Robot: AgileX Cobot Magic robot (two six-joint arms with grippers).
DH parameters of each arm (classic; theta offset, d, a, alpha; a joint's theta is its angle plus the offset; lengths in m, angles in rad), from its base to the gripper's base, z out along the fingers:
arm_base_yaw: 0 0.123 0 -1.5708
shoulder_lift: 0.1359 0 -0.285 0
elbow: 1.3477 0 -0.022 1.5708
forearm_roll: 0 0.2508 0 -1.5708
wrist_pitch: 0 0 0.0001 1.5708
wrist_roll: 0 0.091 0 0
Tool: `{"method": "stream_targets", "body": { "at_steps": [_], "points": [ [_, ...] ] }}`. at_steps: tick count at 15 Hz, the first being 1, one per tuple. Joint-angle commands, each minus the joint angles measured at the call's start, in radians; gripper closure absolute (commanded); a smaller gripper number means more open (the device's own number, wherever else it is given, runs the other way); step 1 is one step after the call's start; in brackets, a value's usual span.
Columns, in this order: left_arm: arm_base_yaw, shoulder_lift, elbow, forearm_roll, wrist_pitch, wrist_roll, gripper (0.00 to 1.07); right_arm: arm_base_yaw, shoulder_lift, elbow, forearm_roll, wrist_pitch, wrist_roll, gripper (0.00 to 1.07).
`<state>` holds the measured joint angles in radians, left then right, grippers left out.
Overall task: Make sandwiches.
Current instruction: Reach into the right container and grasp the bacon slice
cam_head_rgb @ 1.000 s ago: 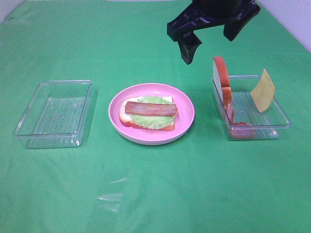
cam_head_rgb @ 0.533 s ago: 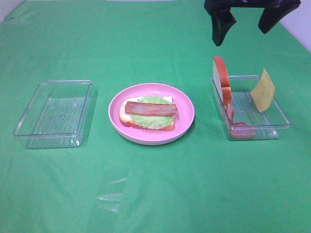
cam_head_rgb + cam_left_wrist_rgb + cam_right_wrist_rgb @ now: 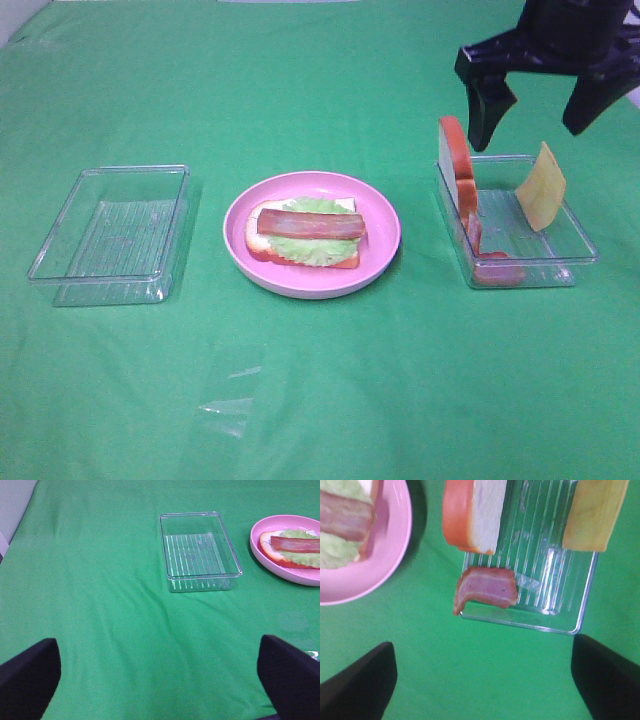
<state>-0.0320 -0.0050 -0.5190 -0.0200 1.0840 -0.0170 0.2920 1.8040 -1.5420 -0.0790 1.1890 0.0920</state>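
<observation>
Worktop (image 3: 320,400): green cloth, and the strip nearest me is bare.
Left pincer (image 3: 160,680): out of the high view. On its own camera the fingers stand wide apart with nothing between them.
Empty tray (image 3: 115,235): clear, sitting left of the plate and apart from it.
Sandwich (image 3: 310,235): half built on the pink plate (image 3: 388,228) in the middle of the worktop. A base bread slice (image 3: 255,242) carries lettuce (image 3: 322,252), with a bacon strip (image 3: 310,223) laid across the top.
Right tray (image 3: 560,245): holds the remaining parts. The second bread slice (image 3: 458,165) stands on edge at the plate side, the cheese (image 3: 541,186) leans on the far wall, and a spare bacon piece (image 3: 495,268) droops over the near corner.
Right pincer (image 3: 532,125): fingers spread and empty, hanging above the right tray's far end between the second bread slice and the cheese.
Step in hand: I judge this is the reach for the next layer, probably the second bread slice.
Next move: I need to descend over the second bread slice's raised edge and close across its faces. I should then lift it clear of the tray without nudging the cheese.
</observation>
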Motion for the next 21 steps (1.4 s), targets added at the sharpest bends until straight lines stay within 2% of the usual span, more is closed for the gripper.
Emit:
{"method": "stream_targets", "body": {
  "at_steps": [1, 6, 13, 18, 20, 21],
  "points": [
    [0.002, -0.016, 0.001, 0.004, -0.010, -0.003, 0.04, -0.002, 0.015, 0.070, -0.001, -0.075, 0.015, 0.15],
    [0.002, -0.016, 0.001, 0.004, -0.010, -0.003, 0.04, -0.002, 0.161, 0.084, -0.001, -0.137, 0.038, 0.15],
    [0.002, -0.016, 0.001, 0.004, -0.010, -0.003, 0.04, -0.002, 0.228, 0.084, -0.001, -0.199, 0.044, 0.16],
    [0.002, -0.016, 0.001, 0.004, -0.010, -0.003, 0.04, -0.002, 0.247, 0.084, -0.001, -0.201, 0.043, 0.28],
    [0.002, -0.016, 0.001, 0.004, -0.010, -0.003, 0.04, -0.002, 0.247, 0.084, -0.001, -0.202, 0.043, 0.39],
    [0.002, -0.016, 0.001, 0.004, -0.010, -0.003, 0.04, -0.002, 0.247, 0.084, -0.001, -0.204, 0.043, 0.50]
  ]
}}
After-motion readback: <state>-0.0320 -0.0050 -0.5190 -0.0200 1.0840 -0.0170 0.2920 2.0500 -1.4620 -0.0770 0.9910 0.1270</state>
